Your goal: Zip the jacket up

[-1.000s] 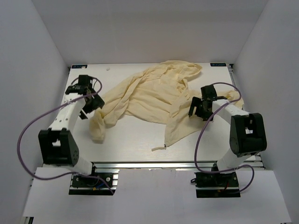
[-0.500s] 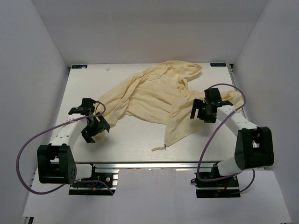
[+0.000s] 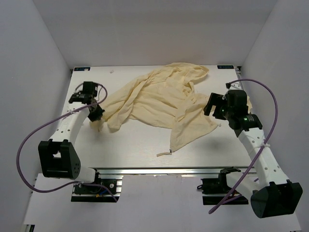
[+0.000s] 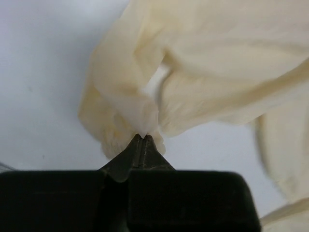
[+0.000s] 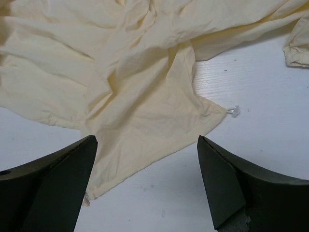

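Observation:
The pale yellow jacket (image 3: 159, 99) lies crumpled across the middle of the white table (image 3: 130, 145), its hood toward the back. A sleeve trails off to the left. My left gripper (image 3: 95, 115) sits on that sleeve's end, and in the left wrist view the left gripper (image 4: 143, 136) is shut, pinching a fold of the jacket (image 4: 203, 72). My right gripper (image 3: 216, 107) hovers over the garment's right side. In the right wrist view the right gripper (image 5: 147, 145) is open and empty above a hem corner of the jacket (image 5: 145, 106). A small clear cord end (image 5: 233, 111) sticks out there.
White walls close in the table on three sides. The jacket's lower front corner (image 3: 170, 151) reaches toward the near edge. A second cuff (image 5: 297, 50) lies by the right edge. Purple cables (image 3: 29, 140) loop beside both arms.
My left gripper swung toward the front, shut on the left sleeve end and brought it back. The sleeve end now lies bunched farther back. My right arm rose and pulled right.

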Robot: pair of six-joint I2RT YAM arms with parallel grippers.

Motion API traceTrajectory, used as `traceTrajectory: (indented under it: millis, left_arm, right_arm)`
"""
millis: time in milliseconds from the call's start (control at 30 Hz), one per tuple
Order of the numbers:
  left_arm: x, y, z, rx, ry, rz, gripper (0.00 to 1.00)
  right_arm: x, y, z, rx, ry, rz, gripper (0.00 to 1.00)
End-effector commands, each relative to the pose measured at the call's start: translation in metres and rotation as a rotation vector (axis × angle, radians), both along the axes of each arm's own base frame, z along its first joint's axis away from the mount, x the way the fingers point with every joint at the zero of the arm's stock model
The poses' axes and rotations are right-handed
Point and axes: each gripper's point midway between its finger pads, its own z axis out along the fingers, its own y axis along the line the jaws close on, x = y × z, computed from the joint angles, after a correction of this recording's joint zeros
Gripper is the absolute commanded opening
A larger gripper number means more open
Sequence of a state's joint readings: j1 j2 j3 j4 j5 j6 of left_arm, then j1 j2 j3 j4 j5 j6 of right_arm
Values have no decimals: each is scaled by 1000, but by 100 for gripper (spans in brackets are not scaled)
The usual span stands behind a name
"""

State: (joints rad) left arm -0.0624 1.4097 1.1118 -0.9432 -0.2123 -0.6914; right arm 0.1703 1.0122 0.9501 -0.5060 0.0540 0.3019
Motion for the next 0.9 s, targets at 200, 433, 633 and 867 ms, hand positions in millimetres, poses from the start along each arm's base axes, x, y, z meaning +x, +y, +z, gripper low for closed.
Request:
traceTrajectory:
  millis: [200,433,633,867]
  left_arm:
    - [129,119,81,325,-201,310,13]
    - [161,124,52,150,-50,237,98]
    - [118,57,86,82,-213,61,98]
    - [56,-67,63,-90,-283,-228,98]
  right_arm:
    - [2,-5,-13,-45,65,0,89]
    - [4,-5,-16,-52,71,6,89]
    - [-3,4,-23,-25,73,60,89]
    - [-16,13,-46,4,124,109,89]
